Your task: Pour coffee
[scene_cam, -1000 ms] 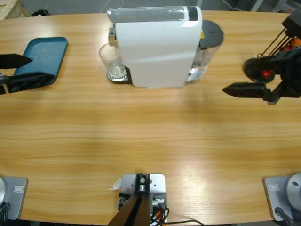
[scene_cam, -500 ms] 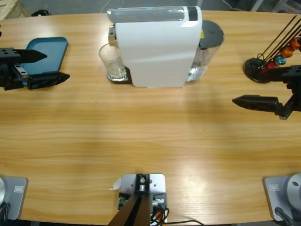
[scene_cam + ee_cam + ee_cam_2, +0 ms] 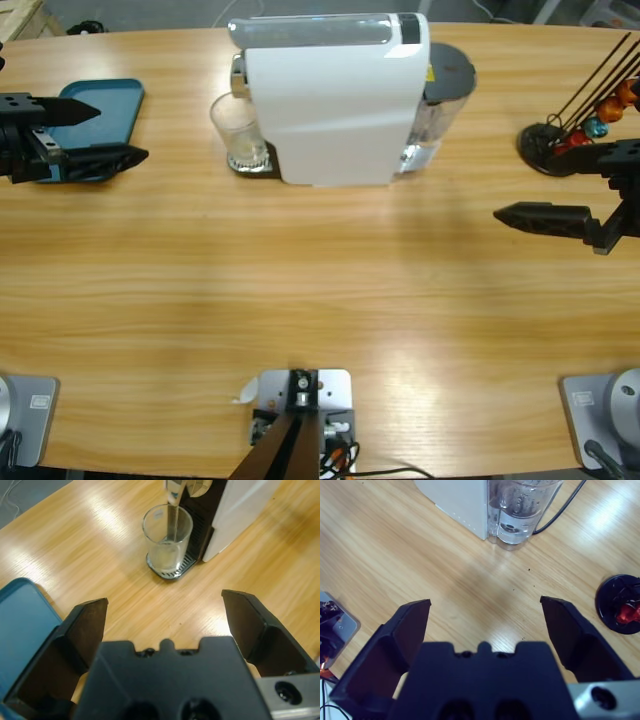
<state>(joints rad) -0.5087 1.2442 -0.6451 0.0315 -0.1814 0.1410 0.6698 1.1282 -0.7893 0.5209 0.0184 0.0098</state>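
Left gripper [image 3: 110, 132]: jaws wide, empty, by tray [image 3: 110, 100] | Right gripper [image 3: 530, 195]: jaws wide, empty | Glass [image 3: 167, 540] without coffee [image 3: 165, 558] under machine [image 3: 335, 100] spout

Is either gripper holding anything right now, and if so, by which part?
Nothing is held. The left gripper and right gripper are both open and empty; the glass stands untouched under the coffee machine's spout.

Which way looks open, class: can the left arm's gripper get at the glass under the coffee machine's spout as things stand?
Probably yes. The left gripper is open and faces the glass across bare table; only the coffee machine stands close on the glass's far side.
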